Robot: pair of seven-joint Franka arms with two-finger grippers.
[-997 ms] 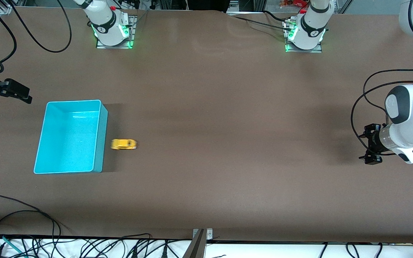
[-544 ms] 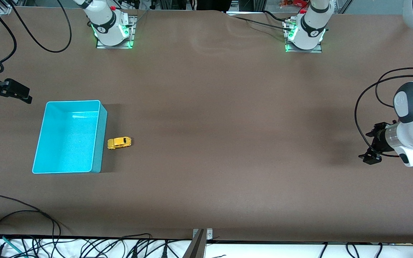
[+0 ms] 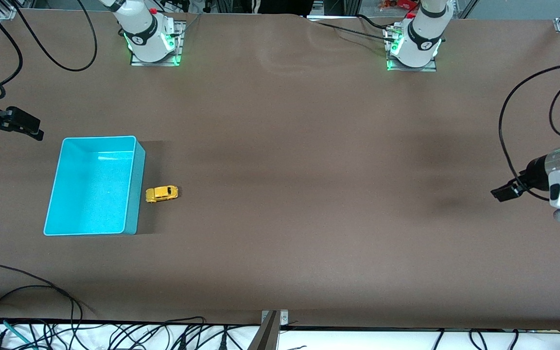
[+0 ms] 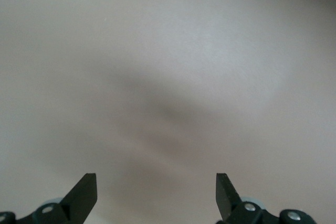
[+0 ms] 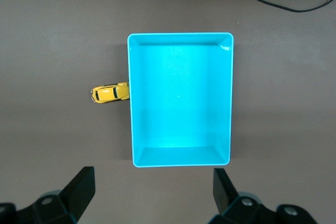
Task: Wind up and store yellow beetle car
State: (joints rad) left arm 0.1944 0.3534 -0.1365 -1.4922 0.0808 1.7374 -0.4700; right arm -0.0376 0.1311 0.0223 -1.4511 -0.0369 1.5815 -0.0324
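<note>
The yellow beetle car (image 3: pixel 162 193) stands on the brown table, against the outer wall of the turquoise bin (image 3: pixel 90 194) on the side toward the left arm's end. The bin is empty. The right wrist view shows the car (image 5: pixel 109 93) beside the bin (image 5: pixel 178 129) from above. My right gripper (image 3: pixel 17 124) is open and empty, high over the table's right-arm end next to the bin; it also shows in the right wrist view (image 5: pixel 152 190). My left gripper (image 3: pixel 503 191) is open and empty over the table's left-arm end; its wrist view (image 4: pixel 156 192) shows only bare table.
The two arm bases (image 3: pixel 151 39) (image 3: pixel 413 46) stand at the table's farthest edge. Black cables (image 3: pixel 32 291) lie along the nearest edge at the right arm's end. A cable (image 3: pixel 513 126) loops from the left arm.
The car rolled toward the bin and stopped against its wall. The left arm drew back toward its end of the table and its gripper turned. The right arm has not moved.
</note>
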